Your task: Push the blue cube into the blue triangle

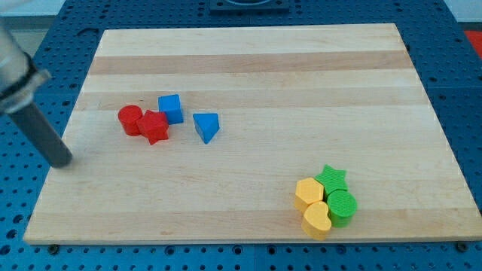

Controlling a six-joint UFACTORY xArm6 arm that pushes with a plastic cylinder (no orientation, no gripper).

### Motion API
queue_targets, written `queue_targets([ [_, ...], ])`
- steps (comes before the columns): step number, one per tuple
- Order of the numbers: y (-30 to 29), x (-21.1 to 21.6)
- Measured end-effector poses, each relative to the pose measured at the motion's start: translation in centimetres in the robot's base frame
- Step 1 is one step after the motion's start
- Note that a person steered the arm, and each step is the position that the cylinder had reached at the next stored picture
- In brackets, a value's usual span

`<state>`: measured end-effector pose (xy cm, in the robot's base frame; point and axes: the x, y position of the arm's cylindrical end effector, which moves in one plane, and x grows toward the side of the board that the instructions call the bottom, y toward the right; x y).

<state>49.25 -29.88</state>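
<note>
Well left of the blue cube (171, 108) rests my tip (62, 160).

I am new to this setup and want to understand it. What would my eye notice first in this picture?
First, two tight clusters on the wooden board: a red cylinder, red star and blue cube at the view's left, with the blue triangle just apart from them. At the lower right sit two yellow blocks and two green ones. My tip rests at the board's left edge, far from every block.
</note>
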Motion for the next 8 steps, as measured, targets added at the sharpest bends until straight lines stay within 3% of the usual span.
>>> queue_targets([
  [1,-0.5,-5.8],
  [2,2.8,-10.6],
  [4,15.0,-11.1],
  [5,18.4,-11.1],
  [7,22.2,-10.8],
  [8,20.3,-13.4],
])
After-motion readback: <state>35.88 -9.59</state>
